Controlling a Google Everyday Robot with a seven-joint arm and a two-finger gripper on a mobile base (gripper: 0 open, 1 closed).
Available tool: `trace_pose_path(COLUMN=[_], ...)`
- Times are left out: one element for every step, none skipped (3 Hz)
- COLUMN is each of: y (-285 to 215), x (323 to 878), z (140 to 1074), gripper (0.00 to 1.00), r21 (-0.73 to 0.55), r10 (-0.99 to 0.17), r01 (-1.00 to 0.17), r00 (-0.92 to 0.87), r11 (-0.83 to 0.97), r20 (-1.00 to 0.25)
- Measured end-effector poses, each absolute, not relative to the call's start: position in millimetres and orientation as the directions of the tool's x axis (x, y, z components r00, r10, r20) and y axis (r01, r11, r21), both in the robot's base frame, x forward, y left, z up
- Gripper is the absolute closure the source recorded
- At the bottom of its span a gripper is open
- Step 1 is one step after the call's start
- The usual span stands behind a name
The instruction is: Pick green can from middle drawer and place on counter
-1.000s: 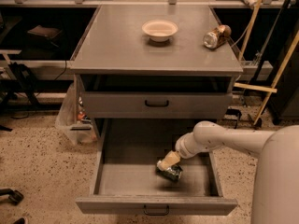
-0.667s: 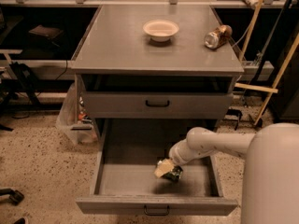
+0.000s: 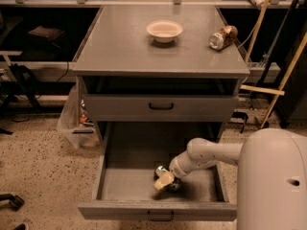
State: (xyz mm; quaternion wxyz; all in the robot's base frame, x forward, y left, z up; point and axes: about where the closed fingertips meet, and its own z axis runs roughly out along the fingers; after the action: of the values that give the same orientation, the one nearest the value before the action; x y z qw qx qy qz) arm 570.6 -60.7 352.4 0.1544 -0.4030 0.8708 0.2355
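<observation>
The middle drawer (image 3: 120, 186) of the grey cabinet is pulled open at the bottom of the camera view. The green can (image 3: 163, 172) lies inside it near the front, mostly hidden behind my gripper. My gripper (image 3: 165, 180) reaches down into the drawer from the right, its cream fingertips around the can. The counter (image 3: 120, 42) is the cabinet's flat grey top, above the drawers.
A cream bowl (image 3: 164, 30) stands at the back middle of the counter. A brown-copper can (image 3: 221, 37) lies on its side at the back right. The upper handled drawer (image 3: 160, 107) is closed. A plastic bag (image 3: 72, 121) sits left of the cabinet. Wooden sticks (image 3: 278, 75) lean at the right.
My gripper and arm have shifted left and lower in the open drawer, staying at the can. Nothing on the counter has moved.
</observation>
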Motion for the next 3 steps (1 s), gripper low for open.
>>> trace_pose_path(y=[-60.7, -60.7, -60.7], x=[570.6, 570.6, 570.6], z=[352.4, 352.5, 360.5], gripper=[0.19, 0.42, 0.65], r21=[0.286, 0.286, 0.286], r10=[-0.629, -0.629, -0.629], r01=[-0.775, -0.775, -0.775], r00=[-0.628, -0.628, -0.628], r11=[0.564, 0.564, 0.564], r20=[-0.459, -0.459, -0.459])
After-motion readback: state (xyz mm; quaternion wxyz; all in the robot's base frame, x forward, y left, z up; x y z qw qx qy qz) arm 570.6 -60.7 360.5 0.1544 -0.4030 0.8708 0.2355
